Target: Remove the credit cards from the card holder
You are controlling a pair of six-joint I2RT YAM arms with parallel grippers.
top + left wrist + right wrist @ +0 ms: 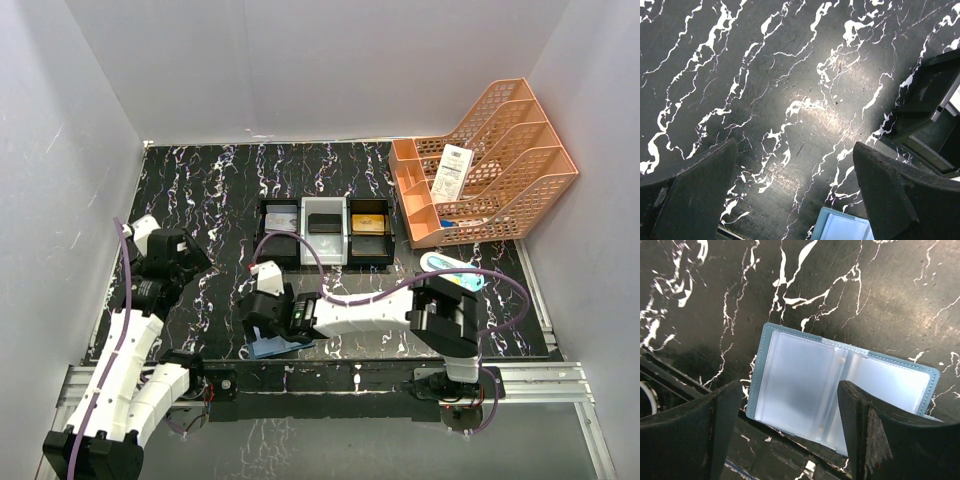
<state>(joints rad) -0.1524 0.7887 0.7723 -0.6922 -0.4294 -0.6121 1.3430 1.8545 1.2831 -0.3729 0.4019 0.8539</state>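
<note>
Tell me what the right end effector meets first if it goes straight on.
The right end effector would likely meet the open card holder lying flat on the table ahead; the gap is hard to judge.

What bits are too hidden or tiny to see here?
- Top view: card holder mostly hidden under the right arm.
- Left wrist view: only its corner shows, cut off by the bottom edge.
- Top view: print on the paper slip is too small to read.

The right tool [262,328] hung over the teal card holder [271,349] at the near edge of the table [200,190]. Behind it, a three-compartment tray [262,232] held a greyish card [281,218], a black card [323,224] and a gold card [369,222], one per compartment.
</note>
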